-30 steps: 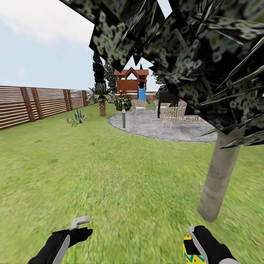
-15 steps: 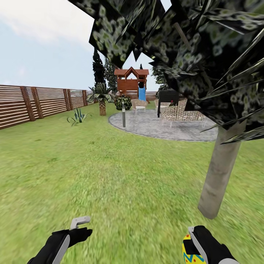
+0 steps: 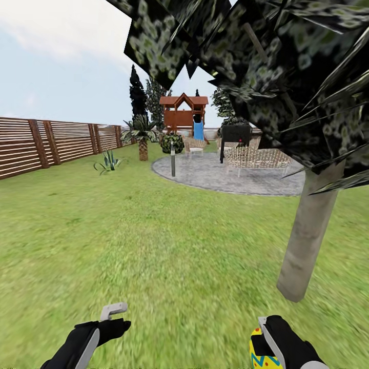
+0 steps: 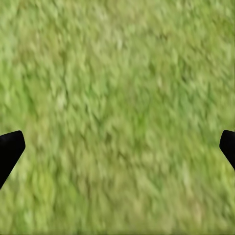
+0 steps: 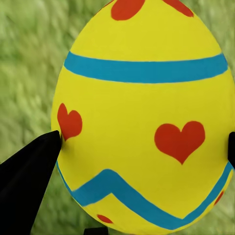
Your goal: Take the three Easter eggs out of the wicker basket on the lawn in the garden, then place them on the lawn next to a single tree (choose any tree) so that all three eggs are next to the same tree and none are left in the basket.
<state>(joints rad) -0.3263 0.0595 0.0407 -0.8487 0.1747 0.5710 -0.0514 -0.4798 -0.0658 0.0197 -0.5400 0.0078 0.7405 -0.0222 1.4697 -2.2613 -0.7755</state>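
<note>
My right gripper is shut on a yellow Easter egg with blue bands at the bottom right of the head view. In the right wrist view the egg shows red hearts and a blue zigzag, and a black fingertip presses its side. The tree has a pale trunk just ahead and right of that hand, with dark mottled foliage overhead. At the lower left, my left gripper hangs open over the lawn, with only grass between its fingertips. The wicker basket is out of view.
A grey round patio with pale woven chairs, a black grill and a short post lies ahead. A brown slatted fence runs along the left. A wooden playset and a small palm stand far back.
The whole picture has shifted slightly, so the camera has moved. Both grippers sit at about the same height in the picture. The right gripper still holds the egg.
</note>
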